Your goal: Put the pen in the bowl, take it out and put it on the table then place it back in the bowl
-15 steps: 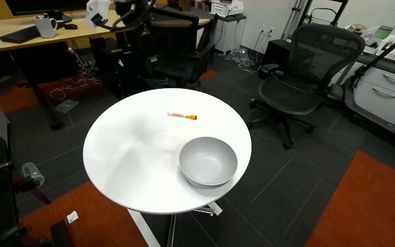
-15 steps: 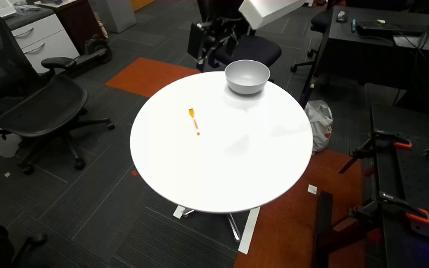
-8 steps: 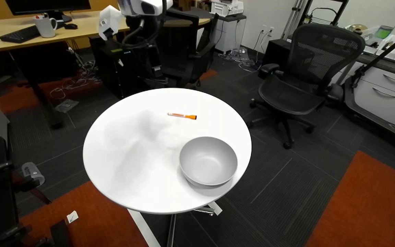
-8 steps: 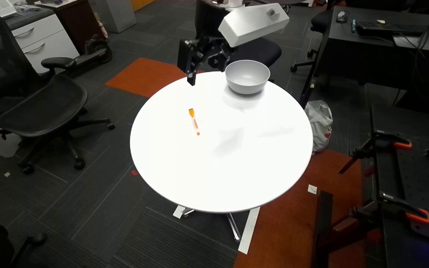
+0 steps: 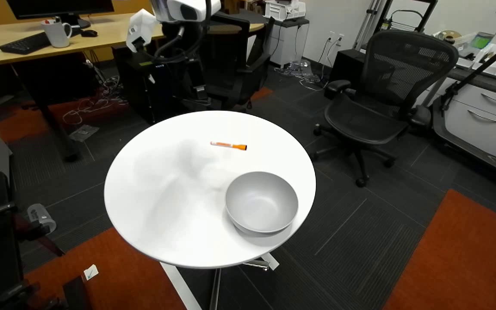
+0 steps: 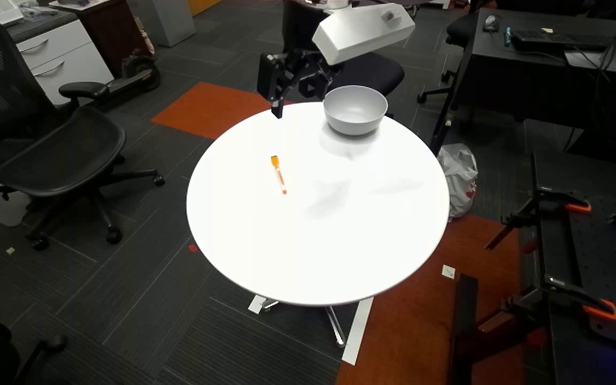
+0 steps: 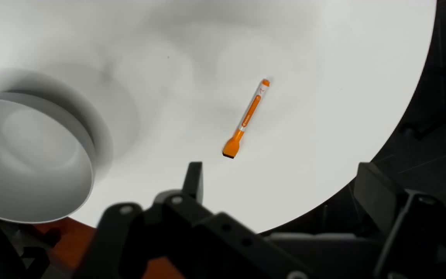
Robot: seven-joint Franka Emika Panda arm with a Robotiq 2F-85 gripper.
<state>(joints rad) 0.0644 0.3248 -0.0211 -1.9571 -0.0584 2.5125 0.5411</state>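
Observation:
The orange and white pen [image 5: 228, 146] lies on the round white table [image 5: 166, 232]. It also shows in an exterior view [image 6: 279, 175] and in the wrist view [image 7: 250, 111], its dark-tipped end toward the gripper. The light-grey bowl [image 5: 261, 202] stands upright near the table's edge, apart from the pen, and no object shows inside it. It is partly cut off at the left of the wrist view [image 7: 33, 190]. My gripper [image 7: 281, 166] is wide open with nothing between its fingers. In an exterior view the gripper [image 6: 298, 102] hangs above the table's far edge, beside the bowl.
A mesh chair [image 5: 403, 86] stands beside the table. A wooden desk [image 5: 114, 36] with a mug [image 5: 57, 33] is behind the arm. A black bench with orange clamps [image 6: 602, 310] stands at the right of an exterior view.
The arm came down and the gripper moved nearer the pen's side of the table, then shifted only slightly in the last half second. The pen and the bowl have not moved.

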